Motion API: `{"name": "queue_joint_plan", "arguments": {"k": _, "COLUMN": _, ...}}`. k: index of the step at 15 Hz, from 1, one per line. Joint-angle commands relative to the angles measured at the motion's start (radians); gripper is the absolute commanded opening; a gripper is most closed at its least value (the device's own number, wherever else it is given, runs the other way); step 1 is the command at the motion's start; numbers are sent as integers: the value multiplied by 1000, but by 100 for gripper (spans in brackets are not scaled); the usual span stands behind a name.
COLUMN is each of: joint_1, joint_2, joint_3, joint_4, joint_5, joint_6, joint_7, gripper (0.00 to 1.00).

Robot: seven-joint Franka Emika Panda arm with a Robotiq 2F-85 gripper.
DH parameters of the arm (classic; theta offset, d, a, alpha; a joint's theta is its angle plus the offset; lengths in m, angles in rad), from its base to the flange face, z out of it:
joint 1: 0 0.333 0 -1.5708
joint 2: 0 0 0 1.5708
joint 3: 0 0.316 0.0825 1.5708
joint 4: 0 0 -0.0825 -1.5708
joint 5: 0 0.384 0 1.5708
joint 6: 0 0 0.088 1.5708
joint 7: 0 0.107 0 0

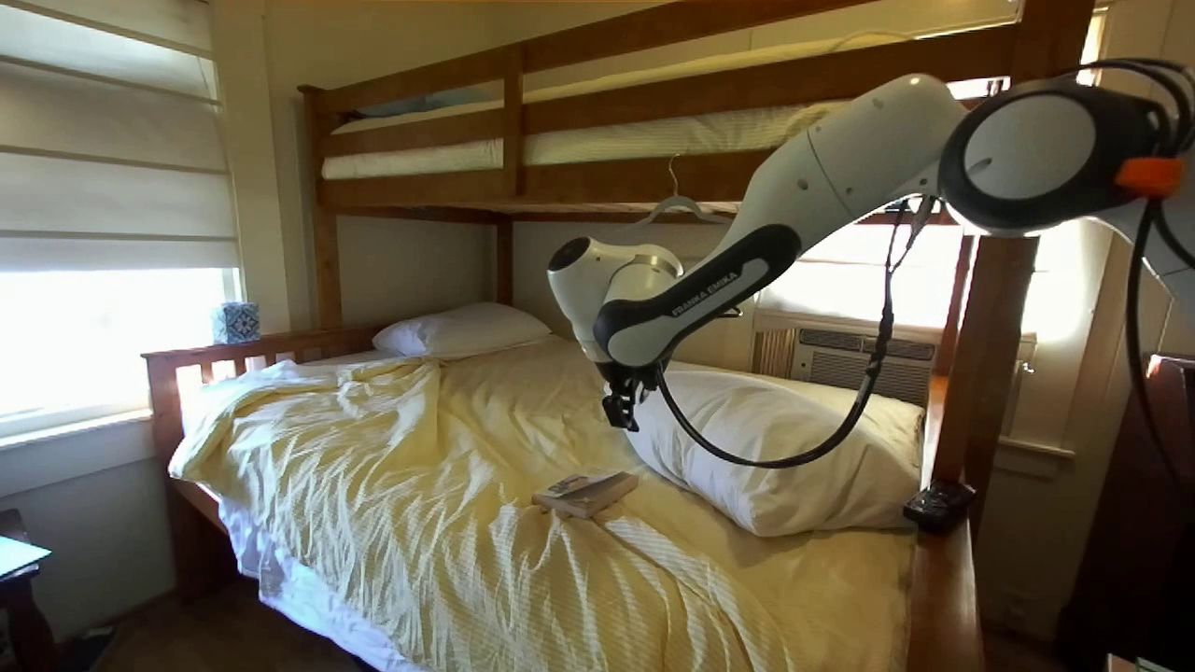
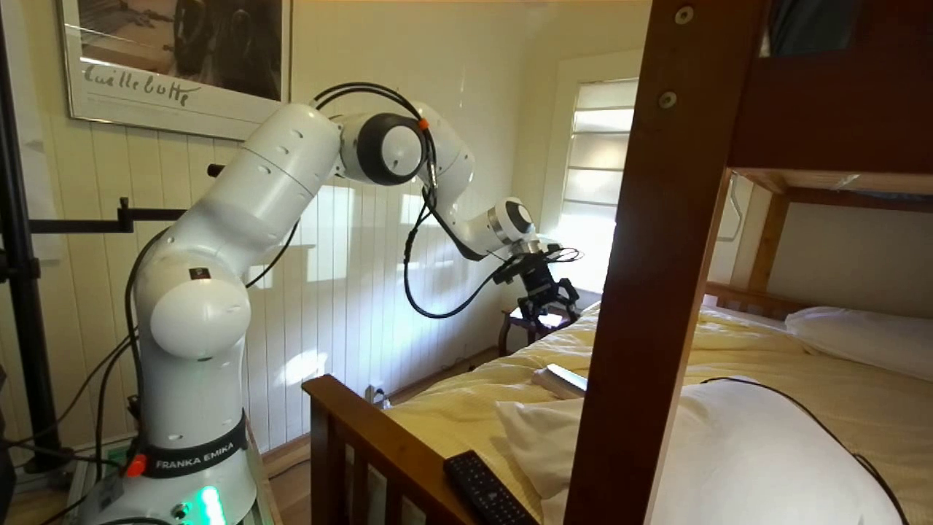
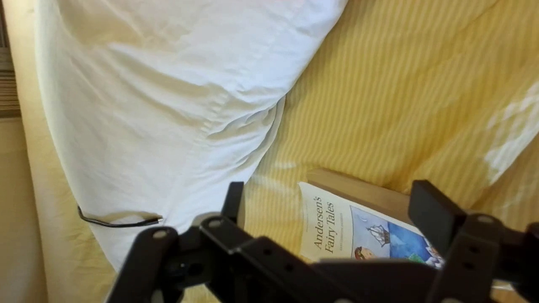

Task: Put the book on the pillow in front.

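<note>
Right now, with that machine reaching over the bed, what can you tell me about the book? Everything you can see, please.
The book looks like a closed paperback titled "Andersen's Fairy Tales". Its pale cover faces up, showing a painted ship and a face. One tan side, apparently pages, shows. It rests on the rumpled yellow bedspread, near the large white pillow but apart from it. The open pincer hangs above without touching, hiding part of it in the wrist view.

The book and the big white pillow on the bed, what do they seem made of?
The book: likely paper, smooth-looking, going by its printed cover and tan page edges; gloss unclear. The pillow: soft matte fabric, perhaps cotton, judging by its creases and puckered seam; filling hidden.
</note>
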Motion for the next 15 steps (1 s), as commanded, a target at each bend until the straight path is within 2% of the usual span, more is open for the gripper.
{"name": "queue_joint_plan", "arguments": {"k": 1, "joint_1": 62, "joint_2": 146, "joint_3": -31, "joint_4": 249, "joint_5": -2, "joint_6": -133, "joint_7": -194, "gripper": 100}}
{"name": "queue_joint_plan", "arguments": {"k": 2, "joint_1": 46, "joint_2": 65, "joint_3": -36, "joint_4": 101, "joint_5": 12, "joint_6": -56, "joint_7": -98, "gripper": 100}}
{"name": "queue_joint_plan", "arguments": {"k": 4, "joint_1": 64, "joint_2": 106, "joint_3": -38, "joint_4": 176, "joint_5": 12, "joint_6": -93, "joint_7": -151, "gripper": 100}}
{"name": "queue_joint_plan", "arguments": {"k": 6, "joint_1": 68, "joint_2": 121, "joint_3": -39, "joint_4": 204, "joint_5": 12, "joint_6": -103, "joint_7": -166, "gripper": 100}}
{"name": "queue_joint_plan", "arguments": {"k": 7, "joint_1": 68, "joint_2": 110, "joint_3": -42, "joint_4": 187, "joint_5": 45, "joint_6": -152, "joint_7": -119, "gripper": 100}}
{"name": "queue_joint_plan", "arguments": {"k": 8, "joint_1": 69, "joint_2": 128, "joint_3": -46, "joint_4": 213, "joint_5": 80, "joint_6": -194, "joint_7": -79, "gripper": 100}}
{"name": "queue_joint_plan", "arguments": {"k": 11, "joint_1": 90, "joint_2": 246, "joint_3": -69, "joint_4": 390, "joint_5": 152, "joint_6": -305, "joint_7": 22, "gripper": 100}}
{"name": "queue_joint_plan", "arguments": {"k": 15, "joint_1": 140, "joint_2": 368, "joint_3": -130, "joint_4": 565, "joint_5": 178, "joint_6": -418, "joint_7": 183, "gripper": 100}}
